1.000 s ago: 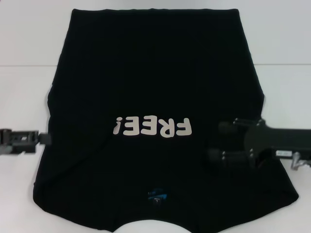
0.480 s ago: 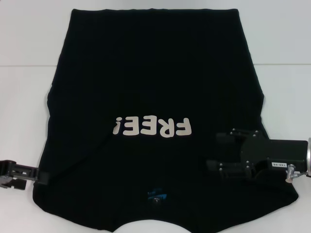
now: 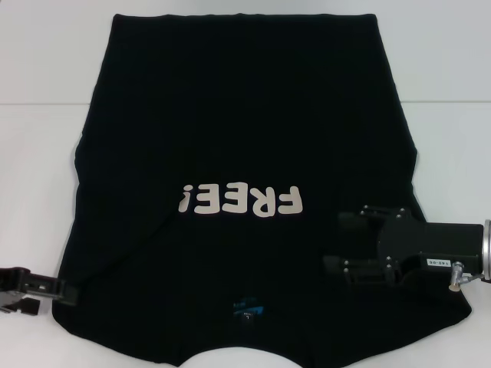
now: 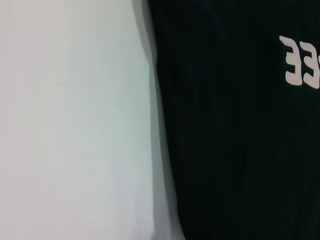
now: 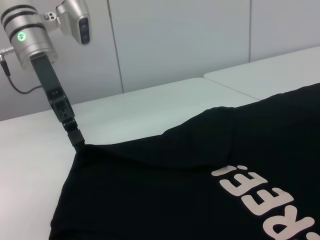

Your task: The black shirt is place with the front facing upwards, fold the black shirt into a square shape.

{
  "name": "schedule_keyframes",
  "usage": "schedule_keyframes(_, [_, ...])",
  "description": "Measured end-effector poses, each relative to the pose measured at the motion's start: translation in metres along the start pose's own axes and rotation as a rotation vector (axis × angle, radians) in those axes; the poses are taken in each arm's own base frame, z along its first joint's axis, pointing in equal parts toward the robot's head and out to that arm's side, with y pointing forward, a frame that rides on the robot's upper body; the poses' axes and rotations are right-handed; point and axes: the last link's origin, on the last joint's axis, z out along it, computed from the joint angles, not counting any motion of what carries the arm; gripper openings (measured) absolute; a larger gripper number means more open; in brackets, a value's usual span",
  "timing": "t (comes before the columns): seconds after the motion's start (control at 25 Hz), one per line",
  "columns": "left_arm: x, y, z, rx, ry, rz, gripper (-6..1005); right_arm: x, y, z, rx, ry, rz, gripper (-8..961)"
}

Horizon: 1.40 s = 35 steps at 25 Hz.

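Observation:
The black shirt [image 3: 238, 130] lies spread flat on the white table [image 3: 38, 153], with its white "FREE!" print [image 3: 239, 201] facing up and the small blue neck label [image 3: 247, 308] near the front edge. My left gripper [image 3: 70, 292] is at the shirt's left edge near the front corner. In the right wrist view its narrow tip [image 5: 77, 141] is at the cloth's edge, and a crease runs out from it. My right gripper [image 3: 336, 244] hovers open above the shirt's right side, beside the print. The left wrist view shows the shirt's edge [image 4: 165, 150] against the bare table.
The white table carries on to the left [image 4: 75, 125] and to the right [image 3: 453, 153] of the shirt. A seam [image 3: 31, 103] crosses the tabletop toward the back. A pale wall [image 5: 175, 40] stands behind the table.
My left gripper slid along the shirt's left edge toward the front corner. My right gripper shifted a little nearer the front.

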Motion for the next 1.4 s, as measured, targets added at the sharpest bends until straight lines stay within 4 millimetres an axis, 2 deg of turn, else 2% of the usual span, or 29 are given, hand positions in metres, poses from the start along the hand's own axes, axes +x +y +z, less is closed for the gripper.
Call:
schedule_keyframes(0.28, [-0.001, 0.007, 0.013, -0.012, -0.009, 0.012, 897, -0.002, 0.0, 0.001, -0.003, -0.002, -0.004, 870])
schedule_keyframes(0.84, [0.007, 0.004, 0.015, 0.062, 0.008, 0.033, 851, -0.004, -0.002, 0.002, -0.004, -0.003, -0.014, 871])
schedule_keyframes(1.04, [0.008, 0.005, 0.016, 0.072, 0.004, 0.054, 637, -0.006, -0.003, 0.001, 0.0, -0.007, -0.015, 871])
schedule_keyframes(1.28, [0.009, 0.005, 0.017, 0.084, -0.001, 0.069, 435, -0.007, -0.004, 0.001, 0.005, -0.011, -0.005, 871])
schedule_keyframes(1.4, [0.008, 0.006, 0.02, 0.095, -0.017, 0.083, 287, -0.008, -0.004, 0.001, 0.006, -0.013, -0.002, 871])
